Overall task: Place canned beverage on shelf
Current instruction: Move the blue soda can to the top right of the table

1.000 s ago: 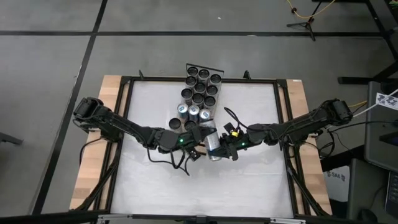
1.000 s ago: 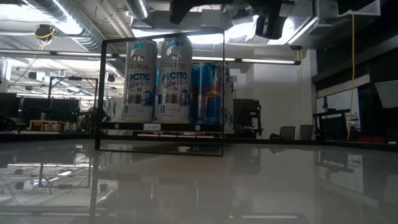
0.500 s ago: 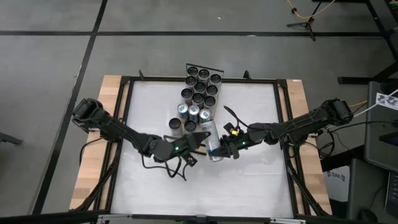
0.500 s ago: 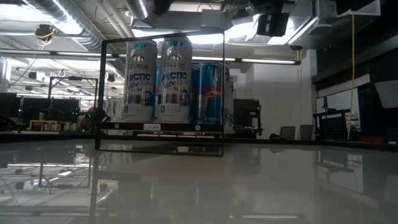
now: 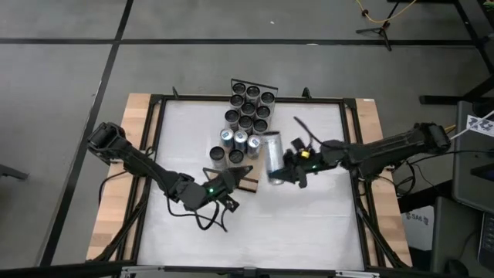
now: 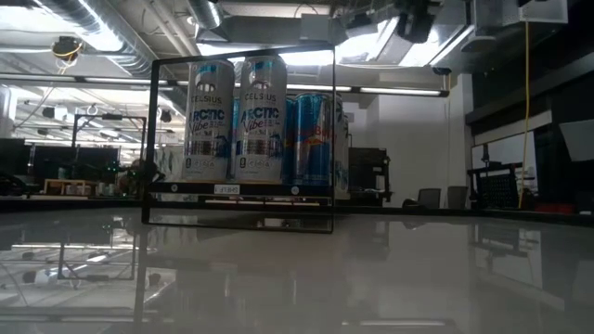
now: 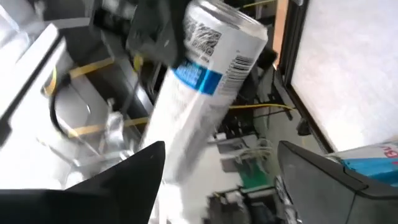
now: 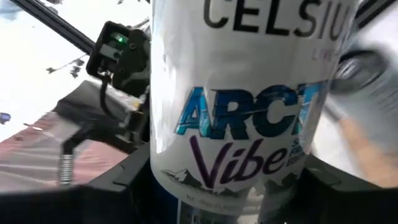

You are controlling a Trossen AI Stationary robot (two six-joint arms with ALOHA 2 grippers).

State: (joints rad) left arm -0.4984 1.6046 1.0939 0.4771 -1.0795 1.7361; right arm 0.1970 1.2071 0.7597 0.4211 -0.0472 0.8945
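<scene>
- The canned beverage (image 5: 272, 157), a white Celsius can with blue "Arctic Vibe" lettering (image 8: 239, 118), sits clamped between the fingers of the right gripper (image 5: 284, 168), lifted clear of the white tabletop (image 5: 309, 224).
- In the high view the can shows its side, tilted over with its top toward the shelf.
- The right gripper grasps the can around its body; the right wrist view is filled by the label, with the dark fingers (image 8: 124, 186) on either side of it.
- The shelf (image 5: 245, 116) lies just beyond the held can, on the far side of the gripper, already carrying a cluster of upright cans (image 5: 248, 104).
- From the low view the shelf's black wire rail (image 6: 239, 139) frames two Celsius cans (image 6: 234, 119) with blue cans (image 6: 314, 141) beside them.
- The left gripper (image 5: 235, 179) hangs just beside the right gripper, on the near side of the can; its fingers (image 7: 124, 180) stand apart and grasp nothing.
- The left wrist view looks up at the can (image 7: 208, 81) past those spread fingers.
</scene>
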